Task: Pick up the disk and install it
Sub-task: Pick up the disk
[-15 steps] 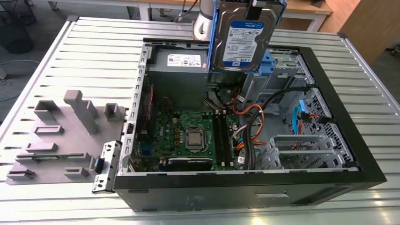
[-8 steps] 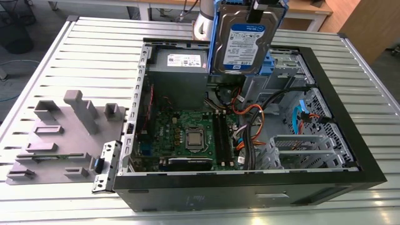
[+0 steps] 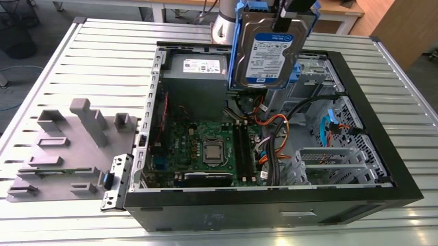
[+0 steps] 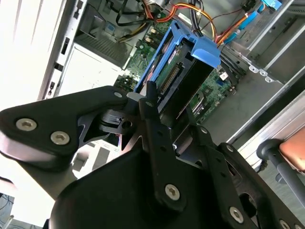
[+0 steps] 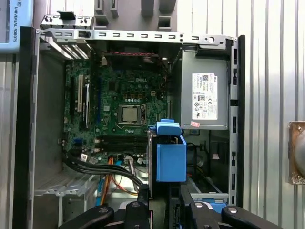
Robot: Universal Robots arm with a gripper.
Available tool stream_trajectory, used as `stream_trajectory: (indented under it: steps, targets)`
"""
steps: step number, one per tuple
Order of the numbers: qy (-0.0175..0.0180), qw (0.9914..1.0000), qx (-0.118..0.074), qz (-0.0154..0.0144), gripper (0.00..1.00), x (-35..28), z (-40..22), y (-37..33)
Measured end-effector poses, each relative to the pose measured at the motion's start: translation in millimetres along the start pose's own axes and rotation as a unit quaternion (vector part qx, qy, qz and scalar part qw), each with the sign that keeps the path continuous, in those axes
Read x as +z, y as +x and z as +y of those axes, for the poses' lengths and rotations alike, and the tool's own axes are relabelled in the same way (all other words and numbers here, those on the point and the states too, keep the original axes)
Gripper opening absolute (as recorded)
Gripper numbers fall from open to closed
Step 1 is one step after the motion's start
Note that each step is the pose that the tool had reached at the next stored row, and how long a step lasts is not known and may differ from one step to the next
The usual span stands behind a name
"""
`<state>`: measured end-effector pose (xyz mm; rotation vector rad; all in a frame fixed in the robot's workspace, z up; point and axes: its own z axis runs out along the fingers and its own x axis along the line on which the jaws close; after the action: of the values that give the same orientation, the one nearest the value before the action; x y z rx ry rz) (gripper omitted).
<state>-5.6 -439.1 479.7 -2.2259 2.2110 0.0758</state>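
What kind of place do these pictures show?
Probably a robotics lab or test workshop: an open desktop computer case lies on a slotted metal table, the arm's hand holds the disk above it, and a wooden desk stands behind.

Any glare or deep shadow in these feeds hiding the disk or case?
Second wrist view: the table is blown out white, the disk evenly lit. First wrist view: even light on the motherboard, no glare on the disk. Exterior view: light sheen on the table slats; disk free of glare.
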Motion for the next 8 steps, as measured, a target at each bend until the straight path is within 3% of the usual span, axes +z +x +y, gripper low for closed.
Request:
stream_trajectory:
  steps: [8]
  targets:
    - [0.0, 1.0, 0.0, 0.0001, 0.35, -0.9, 0.1, 22.8]
